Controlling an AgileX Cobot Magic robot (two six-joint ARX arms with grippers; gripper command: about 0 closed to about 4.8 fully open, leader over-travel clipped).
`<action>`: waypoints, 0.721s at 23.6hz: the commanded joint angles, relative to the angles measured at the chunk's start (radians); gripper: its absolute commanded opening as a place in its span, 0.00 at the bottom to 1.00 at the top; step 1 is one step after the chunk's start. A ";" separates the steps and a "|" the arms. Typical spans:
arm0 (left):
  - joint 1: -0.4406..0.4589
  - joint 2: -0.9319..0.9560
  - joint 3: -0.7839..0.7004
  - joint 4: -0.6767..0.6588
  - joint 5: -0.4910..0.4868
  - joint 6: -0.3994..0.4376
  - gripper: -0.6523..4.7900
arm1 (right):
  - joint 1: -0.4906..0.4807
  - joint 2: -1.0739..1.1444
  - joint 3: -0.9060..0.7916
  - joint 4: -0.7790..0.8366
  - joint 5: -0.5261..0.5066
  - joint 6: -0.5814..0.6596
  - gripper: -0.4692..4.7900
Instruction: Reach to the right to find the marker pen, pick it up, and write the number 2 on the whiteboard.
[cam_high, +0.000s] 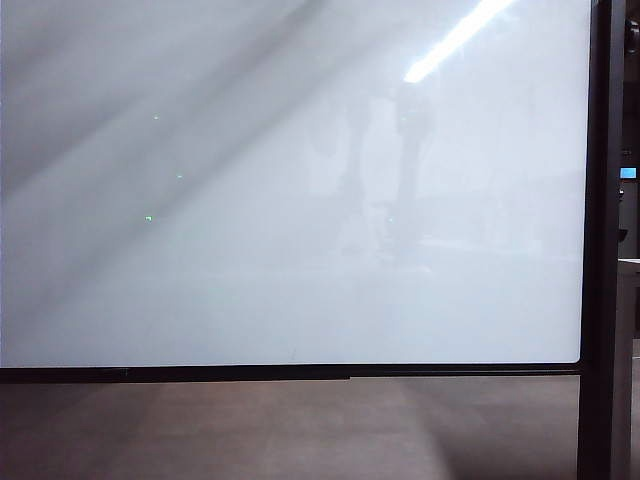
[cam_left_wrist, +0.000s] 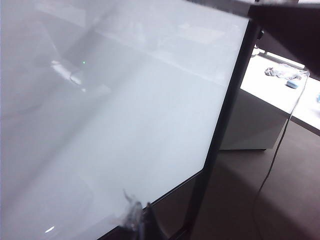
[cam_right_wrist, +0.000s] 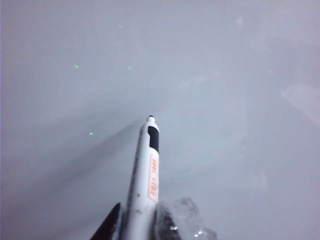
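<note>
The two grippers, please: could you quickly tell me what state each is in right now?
Left gripper: near the whiteboard's lower edge, state cannot be told.
Right gripper: closed on the marker pen, tip pointing at the whiteboard.

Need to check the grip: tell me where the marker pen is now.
In the right wrist view, the marker pen sits in the right gripper, its tip aimed at the whiteboard; the exterior view doesn't show it.
</note>
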 joint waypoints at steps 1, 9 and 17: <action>0.002 0.000 0.003 0.010 0.003 0.005 0.11 | 0.002 -0.002 0.002 -0.010 0.029 -0.010 0.12; 0.002 0.000 0.003 0.010 0.003 0.005 0.11 | 0.002 0.003 0.002 -0.008 0.019 -0.010 0.12; 0.002 0.000 0.003 0.009 0.003 0.005 0.11 | 0.002 0.003 0.002 -0.022 0.019 -0.010 0.12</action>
